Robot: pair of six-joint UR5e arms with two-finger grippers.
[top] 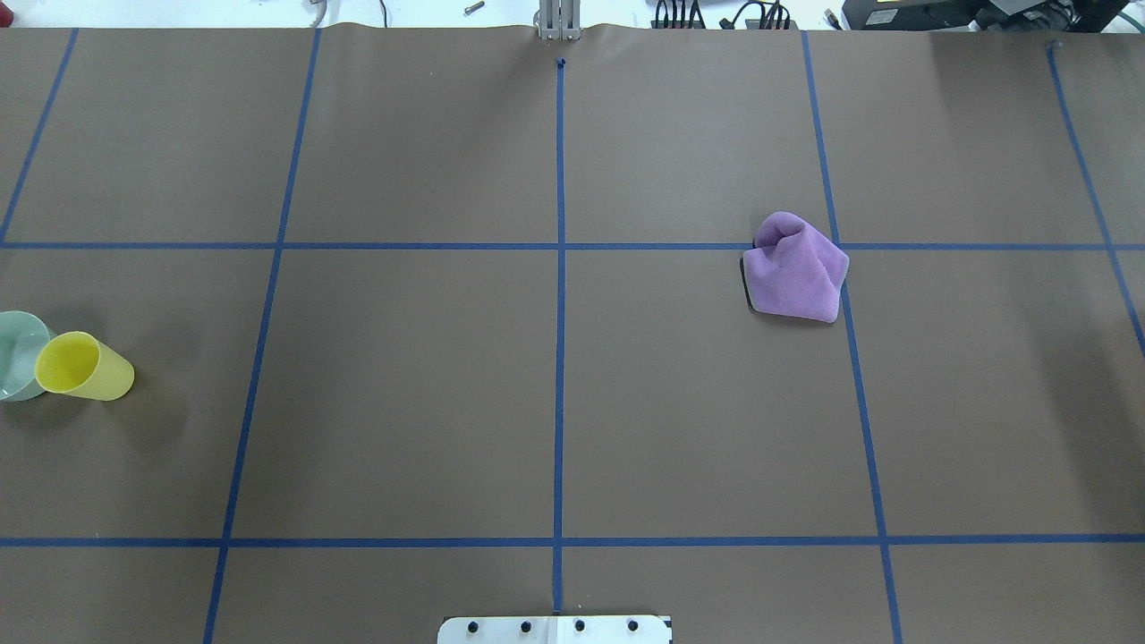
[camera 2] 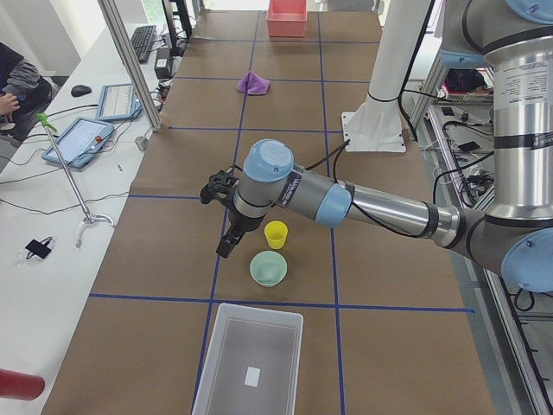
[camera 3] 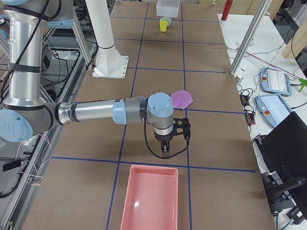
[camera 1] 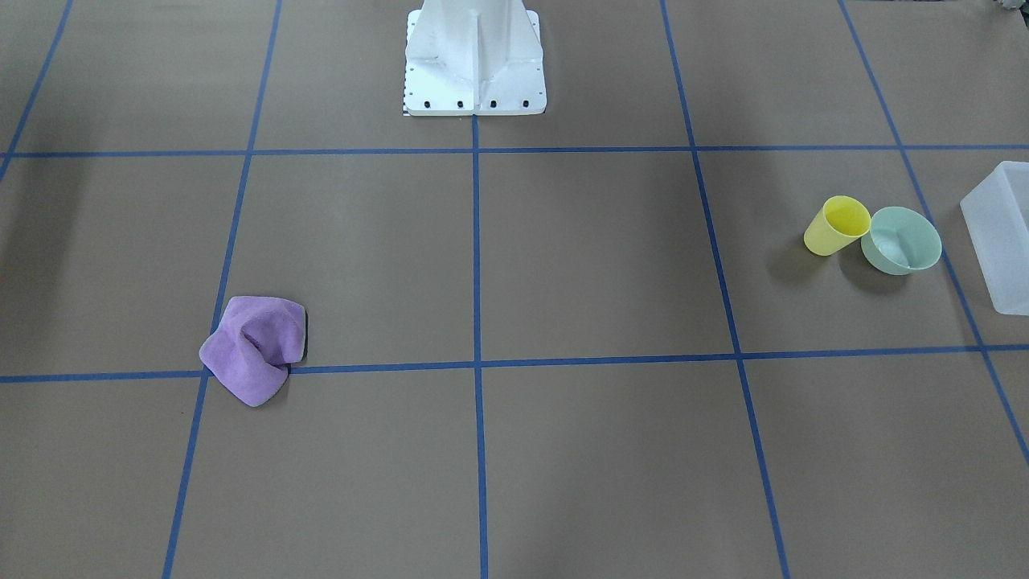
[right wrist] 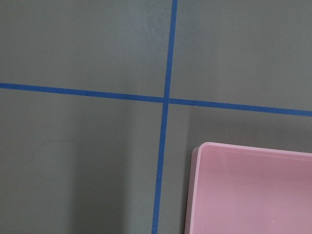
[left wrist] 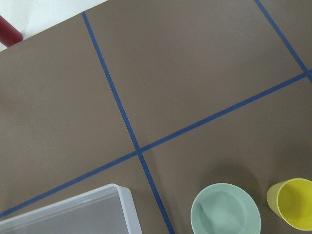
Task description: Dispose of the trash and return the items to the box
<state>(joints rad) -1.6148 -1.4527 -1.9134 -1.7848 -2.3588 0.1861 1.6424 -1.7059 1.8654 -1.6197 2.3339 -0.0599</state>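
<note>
The pale-yellow cup (camera 1: 836, 225) stands just beside the mint-green bowl (camera 1: 902, 240) on the brown table; both also show in the left wrist view, cup (left wrist: 292, 204) and bowl (left wrist: 225, 210). The frosted-white box (camera 2: 249, 359) lies just beyond them at the table's end, empty. A crumpled purple cloth (top: 796, 268) lies on the other half. My left gripper (camera 2: 223, 246) hovers above the table beside the cup and bowl (camera 2: 269, 268). My right gripper (camera 3: 164, 152) hovers between the cloth (camera 3: 182, 98) and a pink tray. Both grippers are open.
The pink tray (camera 3: 149, 199) lies at the table's end on my right, its corner in the right wrist view (right wrist: 248, 190). The white robot pedestal (camera 1: 474, 64) stands at the table's edge. A side bench with tablets (camera 2: 82, 138) runs along the far side.
</note>
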